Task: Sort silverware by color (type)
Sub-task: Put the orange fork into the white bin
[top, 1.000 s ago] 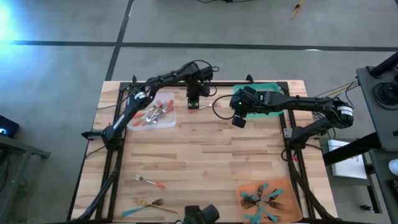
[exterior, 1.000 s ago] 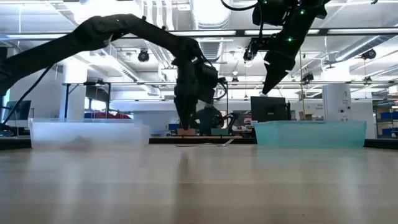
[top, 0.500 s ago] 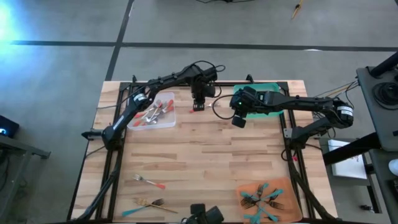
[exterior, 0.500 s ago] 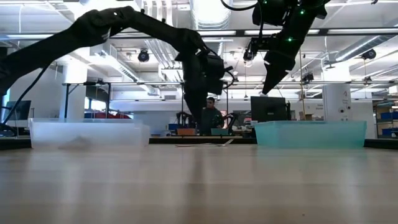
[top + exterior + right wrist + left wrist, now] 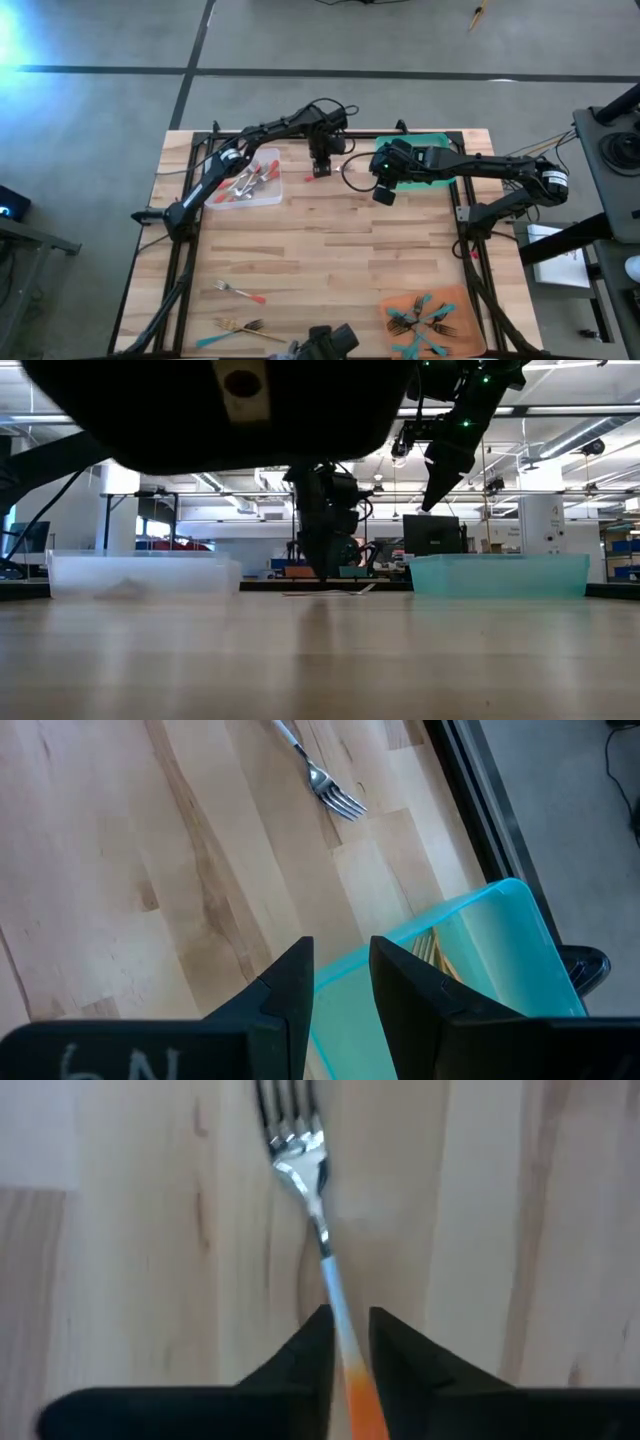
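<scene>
One red-handled fork (image 5: 318, 1230) lay flat on the table (image 5: 350, 250) directly beneath my left gripper (image 5: 349, 1342), handle between my slightly parted fingers, while my right gripper (image 5: 340, 982) hovered nearby, empty.

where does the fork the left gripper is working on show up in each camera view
High view: red-handled fork under the left gripper, between the clear tray and green tray.
Low view: thin streak on the table.
Left wrist: between the fingers.
Right wrist.
Shared landmark: green tray.
</scene>
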